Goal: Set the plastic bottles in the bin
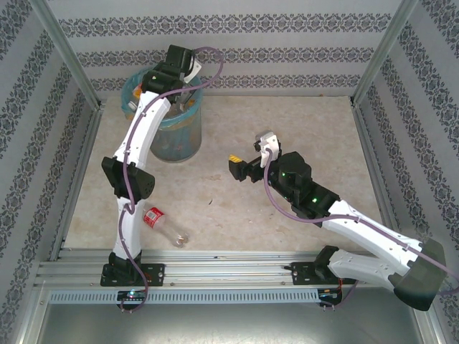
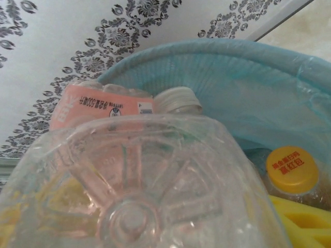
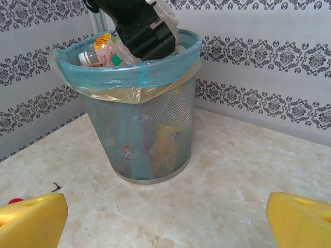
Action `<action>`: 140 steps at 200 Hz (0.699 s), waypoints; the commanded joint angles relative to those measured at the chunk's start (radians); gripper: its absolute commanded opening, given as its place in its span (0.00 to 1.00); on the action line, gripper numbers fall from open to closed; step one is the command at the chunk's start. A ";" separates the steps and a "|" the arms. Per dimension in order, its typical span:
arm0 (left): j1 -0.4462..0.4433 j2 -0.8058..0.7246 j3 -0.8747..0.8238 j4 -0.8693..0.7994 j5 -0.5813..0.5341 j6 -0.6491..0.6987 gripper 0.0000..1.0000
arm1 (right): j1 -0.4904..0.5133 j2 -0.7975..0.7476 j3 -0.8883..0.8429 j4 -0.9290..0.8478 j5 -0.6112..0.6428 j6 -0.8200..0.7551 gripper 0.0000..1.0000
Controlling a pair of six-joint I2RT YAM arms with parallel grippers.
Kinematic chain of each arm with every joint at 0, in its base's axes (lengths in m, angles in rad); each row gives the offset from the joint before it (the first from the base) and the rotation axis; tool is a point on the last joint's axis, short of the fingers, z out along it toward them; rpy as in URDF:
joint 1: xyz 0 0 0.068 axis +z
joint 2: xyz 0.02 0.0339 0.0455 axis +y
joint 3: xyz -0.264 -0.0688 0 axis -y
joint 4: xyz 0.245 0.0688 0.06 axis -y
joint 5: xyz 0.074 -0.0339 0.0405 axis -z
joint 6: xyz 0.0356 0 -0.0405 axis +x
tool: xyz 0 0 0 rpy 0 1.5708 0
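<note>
The left fingers (image 2: 305, 222) flank a clear bottle (image 2: 155, 186) over the bin (image 1: 179, 140); they are releasing it; the right fingers (image 3: 31, 222) are spread, empty; the bin looks full, so this bottle may bounce out; another bottle (image 1: 159, 220) lies on the bench (image 1: 308, 122).

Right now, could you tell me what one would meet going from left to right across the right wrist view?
A yellow finger of the right gripper, low in the corner → the bin → the gripper's other yellow finger.
</note>
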 commanded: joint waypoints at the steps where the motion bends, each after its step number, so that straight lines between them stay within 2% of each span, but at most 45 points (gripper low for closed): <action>1: 0.008 0.001 0.067 -0.069 0.076 -0.070 0.79 | -0.008 -0.001 0.006 0.001 -0.022 0.027 0.98; 23: 0.006 -0.055 0.081 -0.028 0.124 -0.121 0.83 | -0.008 0.006 0.009 0.004 -0.030 0.039 0.98; 48: 0.007 -0.143 0.071 0.010 0.227 -0.190 0.91 | -0.008 0.018 0.010 0.015 -0.036 0.051 0.98; 74: 0.008 -0.226 0.020 0.057 0.325 -0.236 0.92 | -0.007 0.035 0.018 0.016 -0.044 0.059 0.98; 90: 0.008 -0.246 0.002 0.052 0.352 -0.254 0.87 | -0.007 0.042 0.019 0.021 -0.047 0.064 0.98; 110: 0.007 -0.253 -0.042 0.049 0.328 -0.250 0.79 | -0.007 0.046 0.019 0.022 -0.050 0.072 0.98; 125: 0.007 -0.249 -0.091 0.063 0.318 -0.229 0.66 | -0.007 0.046 0.017 0.022 -0.050 0.073 0.98; 140: 0.007 -0.229 -0.117 0.062 0.297 -0.219 0.47 | -0.007 0.045 0.016 0.016 -0.049 0.075 0.98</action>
